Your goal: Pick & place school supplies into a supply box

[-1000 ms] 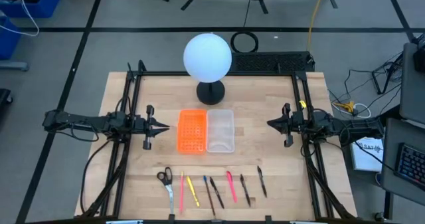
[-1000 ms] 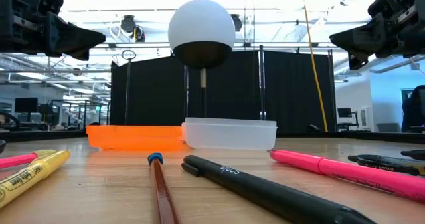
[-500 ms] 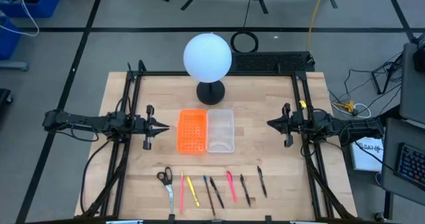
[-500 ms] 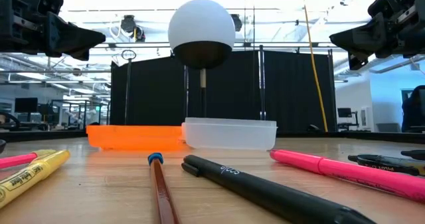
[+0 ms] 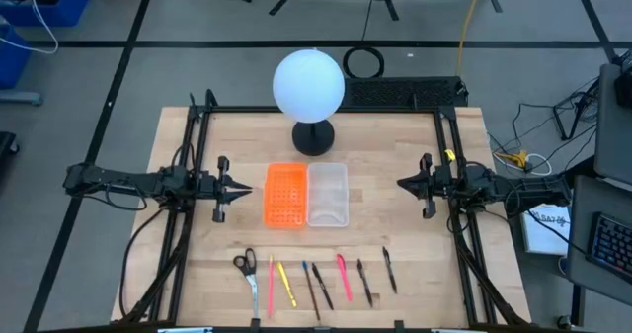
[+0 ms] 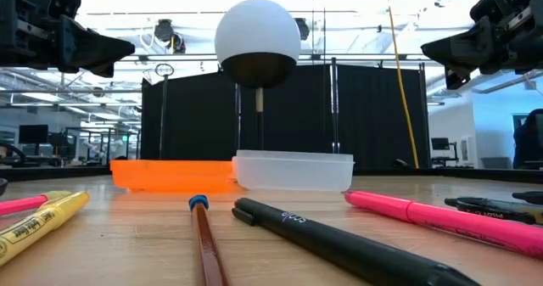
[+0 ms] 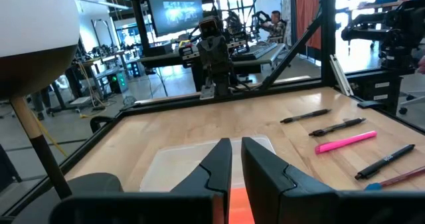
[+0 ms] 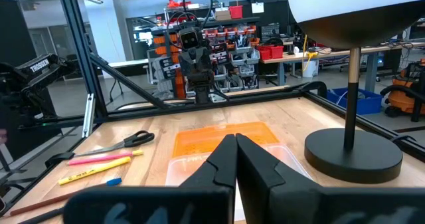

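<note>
School supplies lie in a loose row along the 6 o'clock edge of your wooden tabletop (image 5: 395, 214), seen from the high view: small black-handled scissors (image 5: 245, 263) at the 7 o'clock end, then a thin pink pen (image 5: 270, 284), a yellow highlighter (image 5: 286, 284), a blue-tipped brown pencil (image 5: 310, 288), a black marker (image 5: 323, 285), a bright pink highlighter (image 5: 344, 277), a dark pen (image 5: 364, 281) and another dark pen (image 5: 389, 269) towards 5 o'clock. None of them touches the boxes.

Your small clear rectangular plastic supply box (image 5: 328, 194) sits at the tabletop's centre, with nothing in it that you can see, touching the orange perforated tray (image 5: 286, 195) on its 9 o'clock side. A lamp with a white globe and round black base (image 5: 309, 84) stands just beyond both, at 12 o'clock.

Your left pincer (image 5: 235, 186) hovers at 9 o'clock, level with the orange tray and pointing at it, fingers nearly closed with only a narrow gap, holding nothing. Your right pincer (image 5: 405, 184) hovers at 3 o'clock, pointing at the clear box, fingers pressed together and empty. Both are well apart from the supplies.
</note>
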`<state>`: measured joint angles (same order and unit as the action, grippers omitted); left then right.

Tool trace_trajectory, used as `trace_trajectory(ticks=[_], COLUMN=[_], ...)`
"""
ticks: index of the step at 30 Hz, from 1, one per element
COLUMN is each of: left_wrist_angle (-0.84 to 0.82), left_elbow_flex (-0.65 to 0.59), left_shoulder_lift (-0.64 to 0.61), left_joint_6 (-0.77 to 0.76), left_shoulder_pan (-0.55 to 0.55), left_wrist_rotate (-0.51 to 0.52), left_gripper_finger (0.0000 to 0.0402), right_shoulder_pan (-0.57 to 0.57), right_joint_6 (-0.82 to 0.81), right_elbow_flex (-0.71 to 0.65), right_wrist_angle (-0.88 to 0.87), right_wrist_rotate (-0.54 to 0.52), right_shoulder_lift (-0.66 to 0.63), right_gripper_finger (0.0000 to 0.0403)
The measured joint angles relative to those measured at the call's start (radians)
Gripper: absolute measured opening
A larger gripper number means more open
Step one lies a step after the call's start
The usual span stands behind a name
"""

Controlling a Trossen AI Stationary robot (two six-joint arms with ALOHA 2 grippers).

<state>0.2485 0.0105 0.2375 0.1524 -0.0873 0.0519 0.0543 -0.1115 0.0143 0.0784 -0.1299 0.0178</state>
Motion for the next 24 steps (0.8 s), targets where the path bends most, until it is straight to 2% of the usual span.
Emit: trace_trajectory(ticks=[9,16,24], left_wrist_angle=[0.007,0.006,0.016], left_elbow_flex=[0.000,0.000,0.000], left_shoulder_lift=[0.000,0.000,0.000], left_joint_6=[-0.006,-0.191,-0.188], left_shoulder_pan=[0.000,0.000,0.000], left_wrist_rotate=[0.000,-0.001,-0.001], left_gripper_finger=[0.0044,0.0044,0.0044], right_shoulder_pan=[0.000,0.000,0.000], right_joint_6=[0.000,0.086,0.084], right_elbow_flex=[0.000,0.000,0.000], right_wrist_angle=[0.000,-0.019,-0.019], right_wrist_rotate=[0.000,0.001,0.001], right_shoulder_lift=[0.000,0.001,0.001], right_gripper_finger=[0.0000,0.0000,0.0000])
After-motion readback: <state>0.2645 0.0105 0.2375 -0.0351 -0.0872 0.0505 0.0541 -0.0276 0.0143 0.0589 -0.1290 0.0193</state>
